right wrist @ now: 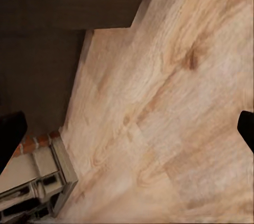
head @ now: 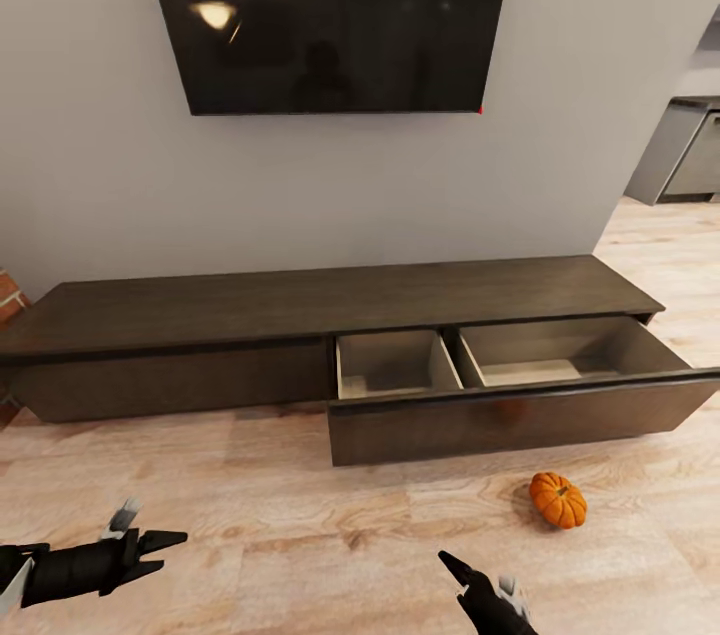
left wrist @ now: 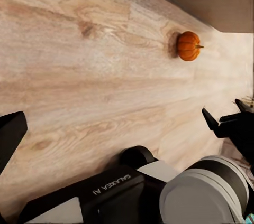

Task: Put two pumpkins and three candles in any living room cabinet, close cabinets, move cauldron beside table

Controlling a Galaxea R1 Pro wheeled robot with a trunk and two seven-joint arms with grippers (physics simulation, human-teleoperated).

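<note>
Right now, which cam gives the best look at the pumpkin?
Head view: the pumpkin lies whole on the wood floor, just in front of the open drawer. Left wrist view also catches it, unobstructed.

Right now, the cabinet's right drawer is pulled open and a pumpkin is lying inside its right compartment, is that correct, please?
Not quite. The cabinet does have its right drawer pulled open, but both compartments look empty in the head view. The pumpkin lies on the floor in front of the drawer, apart from it; the left wrist view also shows it on the wood floor.
</note>
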